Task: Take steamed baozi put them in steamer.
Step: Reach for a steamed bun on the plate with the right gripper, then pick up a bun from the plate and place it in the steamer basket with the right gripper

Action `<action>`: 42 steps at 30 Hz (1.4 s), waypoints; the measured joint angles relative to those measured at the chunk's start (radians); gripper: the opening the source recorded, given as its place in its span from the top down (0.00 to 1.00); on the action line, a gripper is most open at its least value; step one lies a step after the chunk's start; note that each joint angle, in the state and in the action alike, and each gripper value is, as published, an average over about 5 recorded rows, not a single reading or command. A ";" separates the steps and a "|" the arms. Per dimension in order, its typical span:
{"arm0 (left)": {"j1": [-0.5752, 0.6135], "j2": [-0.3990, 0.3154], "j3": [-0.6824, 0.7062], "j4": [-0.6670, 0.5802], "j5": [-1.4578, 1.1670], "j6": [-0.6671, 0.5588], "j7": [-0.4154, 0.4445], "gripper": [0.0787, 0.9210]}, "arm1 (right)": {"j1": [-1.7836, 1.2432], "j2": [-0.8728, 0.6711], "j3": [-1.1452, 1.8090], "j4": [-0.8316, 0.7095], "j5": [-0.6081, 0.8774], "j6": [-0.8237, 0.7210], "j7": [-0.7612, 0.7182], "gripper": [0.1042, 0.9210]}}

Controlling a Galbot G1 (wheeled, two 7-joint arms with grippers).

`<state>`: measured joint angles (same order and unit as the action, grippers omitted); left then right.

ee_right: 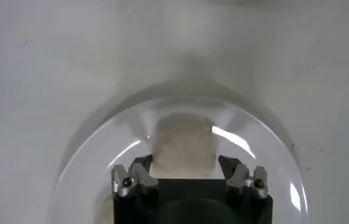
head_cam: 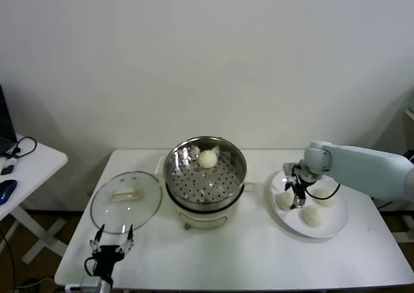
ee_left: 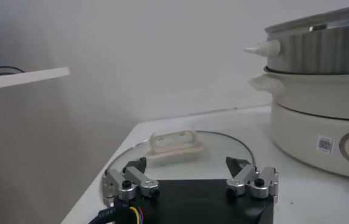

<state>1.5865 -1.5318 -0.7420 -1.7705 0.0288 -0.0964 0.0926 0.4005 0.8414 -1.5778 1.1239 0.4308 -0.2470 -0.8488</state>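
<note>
The steel steamer stands mid-table on its white base, with one cream-white baozi on its perforated tray. Three more baozi lie on the white plate at the right: one at the plate's left, one at the front, one at the right. My right gripper is low over the plate, next to the left one. In the right wrist view it is open, with a baozi between the fingers, which stand apart from it. My left gripper is open and empty at the table's front left.
The glass lid with a cream handle lies flat left of the steamer, just beyond my left gripper; it also shows in the left wrist view. A side table stands at the far left. The steamer fills that view's right.
</note>
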 measured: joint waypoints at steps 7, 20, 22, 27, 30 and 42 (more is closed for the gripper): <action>-0.001 -0.002 0.001 -0.002 0.001 0.000 0.000 0.12 | -0.004 0.003 0.012 -0.006 -0.009 0.004 -0.006 0.33; 0.000 -0.002 0.005 -0.006 0.002 -0.002 0.000 0.12 | 0.044 -0.017 0.001 0.028 -0.009 0.025 -0.035 0.34; 0.000 -0.001 0.006 -0.007 0.002 -0.002 0.000 0.12 | 0.077 -0.022 -0.019 0.042 0.005 0.030 -0.044 0.34; 0.000 0.005 0.011 -0.013 0.002 -0.001 0.000 0.12 | 0.196 -0.034 -0.089 0.084 0.059 0.045 -0.073 0.34; 0.000 0.008 0.013 -0.017 0.002 0.001 0.000 0.12 | 0.277 -0.038 -0.133 0.112 0.093 0.054 -0.094 0.34; 0.007 0.010 0.019 -0.029 0.006 -0.001 0.001 0.12 | 0.596 0.014 -0.239 0.223 0.292 0.043 -0.136 0.34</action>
<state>1.5933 -1.5217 -0.7226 -1.7996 0.0351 -0.0971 0.0935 0.9968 0.8554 -1.8170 1.3470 0.7228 -0.2044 -0.9851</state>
